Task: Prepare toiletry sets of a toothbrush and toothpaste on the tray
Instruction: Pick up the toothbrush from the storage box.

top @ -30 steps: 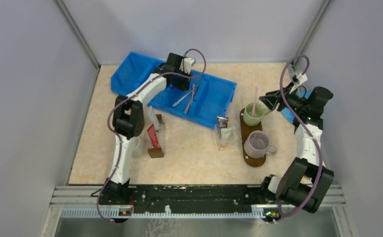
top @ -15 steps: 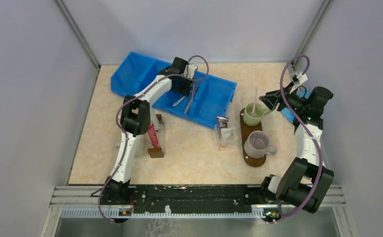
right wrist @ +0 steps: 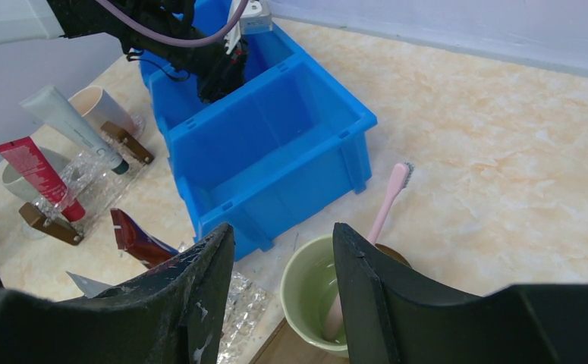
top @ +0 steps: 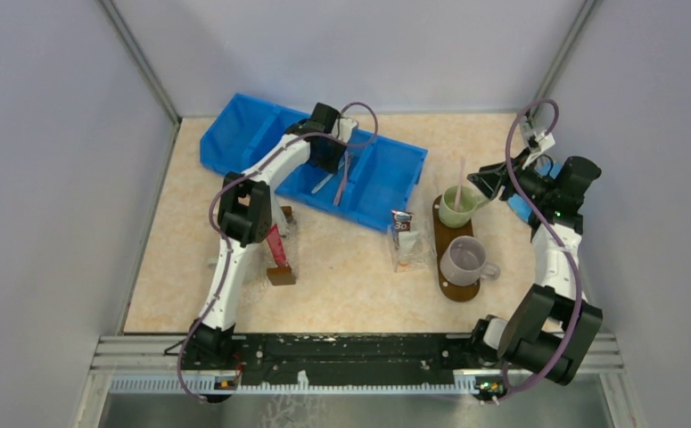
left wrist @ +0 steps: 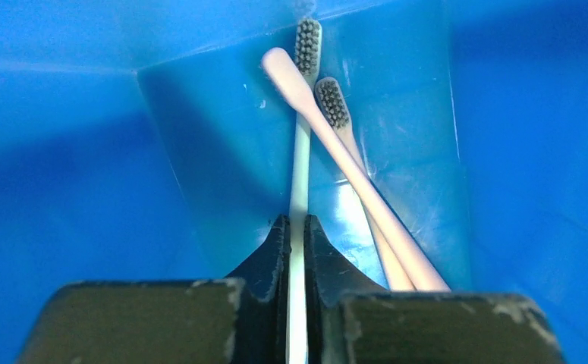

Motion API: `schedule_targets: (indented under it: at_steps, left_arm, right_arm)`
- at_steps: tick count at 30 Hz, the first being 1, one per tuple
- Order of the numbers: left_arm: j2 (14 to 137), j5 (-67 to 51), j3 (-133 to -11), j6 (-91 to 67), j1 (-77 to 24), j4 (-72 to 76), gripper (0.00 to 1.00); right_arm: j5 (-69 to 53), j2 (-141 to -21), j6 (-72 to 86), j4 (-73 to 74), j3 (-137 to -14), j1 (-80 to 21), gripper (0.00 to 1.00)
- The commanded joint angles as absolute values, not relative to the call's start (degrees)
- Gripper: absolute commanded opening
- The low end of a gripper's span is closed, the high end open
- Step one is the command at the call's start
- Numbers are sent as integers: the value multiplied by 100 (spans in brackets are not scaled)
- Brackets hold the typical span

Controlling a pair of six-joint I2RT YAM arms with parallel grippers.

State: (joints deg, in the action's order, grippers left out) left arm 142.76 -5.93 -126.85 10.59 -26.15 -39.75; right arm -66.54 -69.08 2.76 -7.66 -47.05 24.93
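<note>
Left jaws clamp white toothbrush [left wrist: 298, 189] in blue bin [left wrist: 63, 114]; right jaws apart, empty.

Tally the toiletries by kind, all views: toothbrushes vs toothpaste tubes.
Toothbrushes: 4 (white brush, pink brush and third brush in the blue bin; mug brush in the green mug)
Toothpaste tubes: 4 (white tube, red tube, dark tube, whitish tube beside the dark one)
Total: 8

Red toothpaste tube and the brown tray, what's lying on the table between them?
In the top view, a small dark toothpaste tube, a whitish one and crinkly clear plastic wrap lie between them, nearer the tray.
</note>
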Motion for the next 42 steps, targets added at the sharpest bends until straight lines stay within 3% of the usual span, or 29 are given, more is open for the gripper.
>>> schedule_targets:
  at_steps: [1, 16, 23, 32, 42]
  left_arm:
    - [14484, -599, -12764, 1236, -2701, -4364, 2]
    - [13238, 508, -11661, 1001, -2731, -3189, 0]
    - [12871, 386, -11194, 940, -2726, -2744, 0]
    - [13737, -41, -12269, 808, -2718, -3258, 31]
    - [13965, -594, -12395, 243, -2610, -2933, 34]
  right_arm:
    - [-6749, -6810, 298, -1020, -4886, 2531, 51]
    - [-6769, -6803, 324, -1050, -4878, 2530, 51]
    - [-6788, -6803, 343, -1076, -4869, 2531, 51]
    - [-6808, -6795, 391, -1134, -4850, 2529, 51]
    - [-6818, -6801, 408, -1160, -4842, 2525, 51]
